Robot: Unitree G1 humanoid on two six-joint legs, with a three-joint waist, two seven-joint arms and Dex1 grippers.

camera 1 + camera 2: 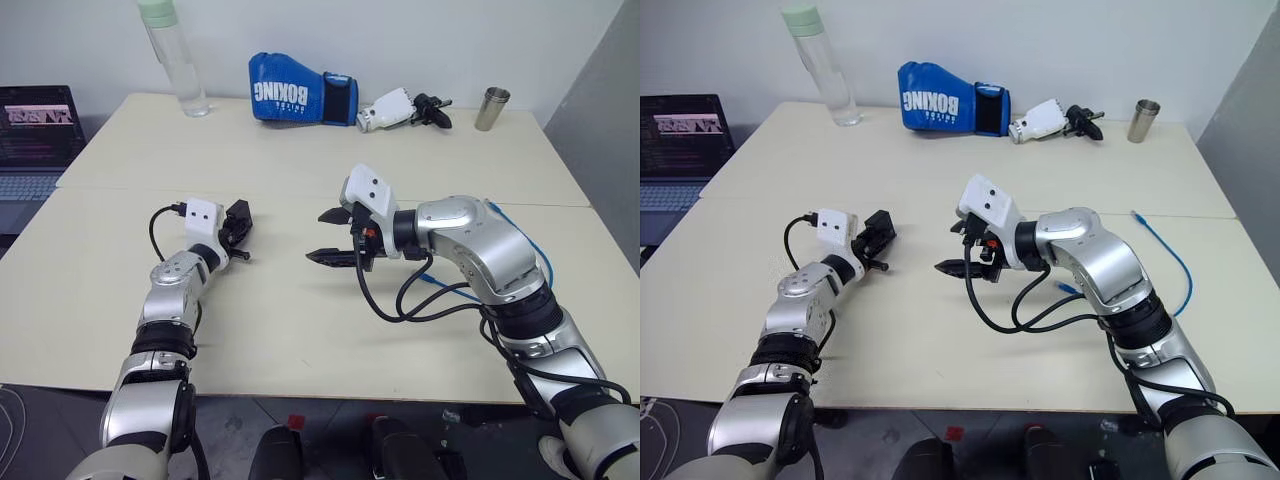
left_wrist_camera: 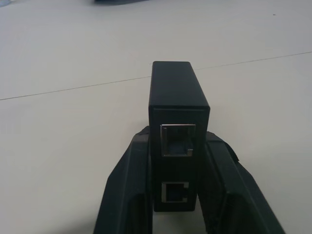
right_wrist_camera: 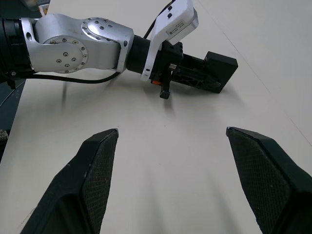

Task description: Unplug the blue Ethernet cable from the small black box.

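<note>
My left gripper (image 2: 178, 139) is shut on the small black box (image 2: 178, 97), one finger on each side, low over the cream table (image 1: 300, 320). The box's edge shows two ports with nothing plugged in. The same box (image 1: 238, 222) sits at the tip of my left arm, left of the table's middle. My right gripper (image 1: 325, 237) is open and holds nothing; it points left at the box from a short gap away, as the right wrist view shows (image 3: 171, 131). The blue Ethernet cable (image 1: 1167, 247) lies loose on the table's right side, partly hidden behind my right arm.
Along the far edge stand a clear bottle (image 1: 175, 60), a blue boxing glove (image 1: 300, 100), a white and black tool (image 1: 400, 110) and a metal cup (image 1: 490, 108). A laptop (image 1: 40, 130) sits off the table's left. A seam (image 1: 300, 192) crosses the table.
</note>
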